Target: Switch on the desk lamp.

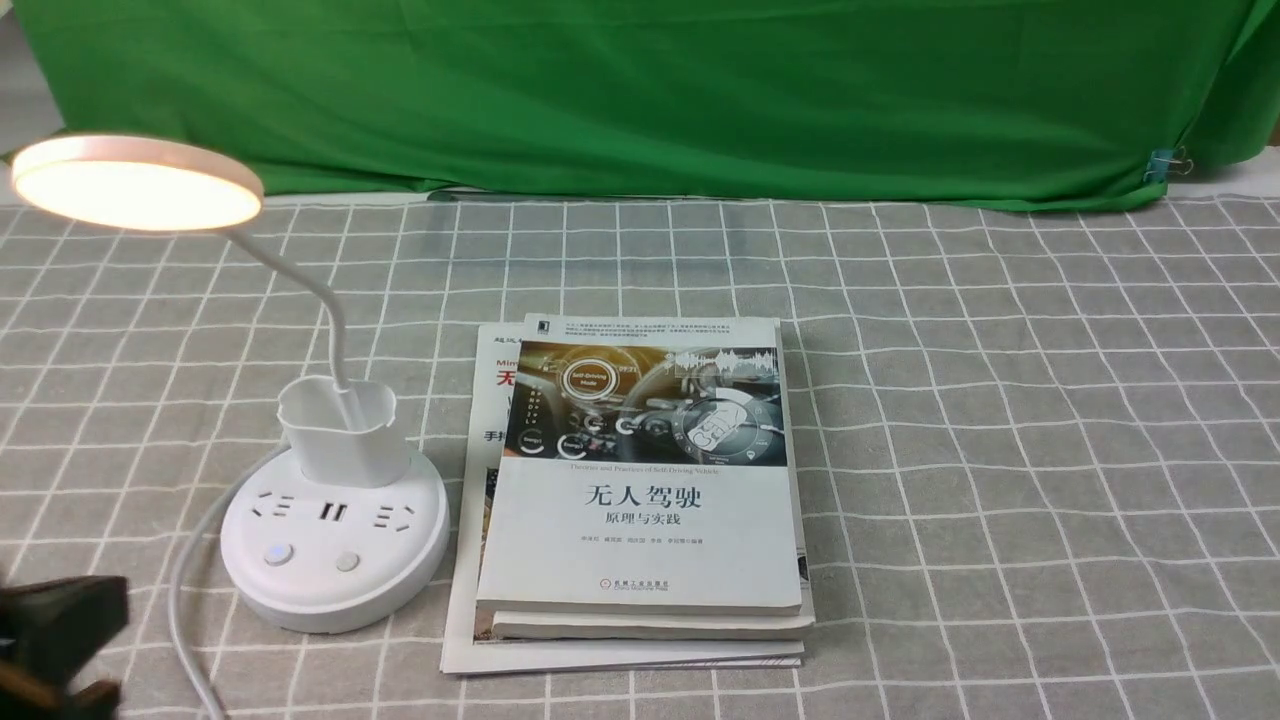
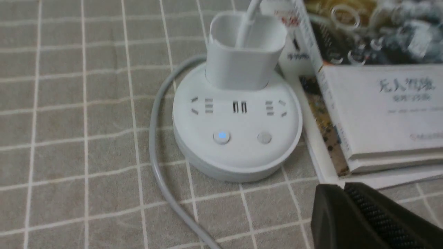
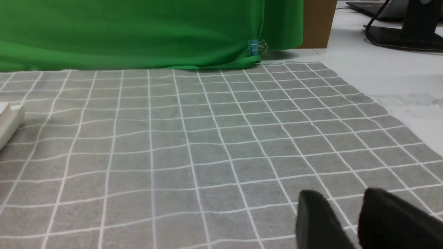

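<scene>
Green backdrop (image 1: 640, 90) along 12 o'clock edge. Grey checked cloth (image 1: 1000, 450) beneath everything. Books (image 1: 640, 520), stacked, centre. White lamp (image 1: 333, 545) just beside books at 9 o'clock; head lit, one button (image 2: 221, 137) glowing blue. Left gripper (image 1: 60, 640) at 7 o'clock of lamp base, not touching; jaws closed. Right gripper (image 3: 344, 193) over bare cloth, jaws slightly apart.
</scene>
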`<state>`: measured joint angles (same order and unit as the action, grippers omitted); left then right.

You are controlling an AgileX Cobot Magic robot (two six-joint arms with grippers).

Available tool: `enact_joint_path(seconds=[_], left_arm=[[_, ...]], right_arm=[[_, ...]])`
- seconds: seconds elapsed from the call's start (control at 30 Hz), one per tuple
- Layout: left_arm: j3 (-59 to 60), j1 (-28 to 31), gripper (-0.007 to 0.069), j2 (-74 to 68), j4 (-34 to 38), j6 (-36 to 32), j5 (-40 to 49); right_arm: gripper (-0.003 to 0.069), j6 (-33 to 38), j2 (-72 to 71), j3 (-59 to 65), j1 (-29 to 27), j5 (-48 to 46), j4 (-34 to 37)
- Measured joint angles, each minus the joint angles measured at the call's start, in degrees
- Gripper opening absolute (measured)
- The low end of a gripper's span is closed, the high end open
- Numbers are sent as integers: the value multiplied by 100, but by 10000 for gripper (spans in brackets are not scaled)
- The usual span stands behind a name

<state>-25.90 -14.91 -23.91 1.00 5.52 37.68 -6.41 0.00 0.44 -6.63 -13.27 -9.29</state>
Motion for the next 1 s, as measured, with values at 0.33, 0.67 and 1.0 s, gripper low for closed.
enact_joint_path(seconds=[0.33,0.67,1.0], left_arm=[[76,0,20,2059,-147,-26,-158],[76,0,20,2140,-152,-30,-158],[208,52,20,2147,-201,-150,-357]], right_arm=[[245,0,0,0,0,0,0],[245,0,0,0,0,0,0],[245,0,0,0,0,0,0]])
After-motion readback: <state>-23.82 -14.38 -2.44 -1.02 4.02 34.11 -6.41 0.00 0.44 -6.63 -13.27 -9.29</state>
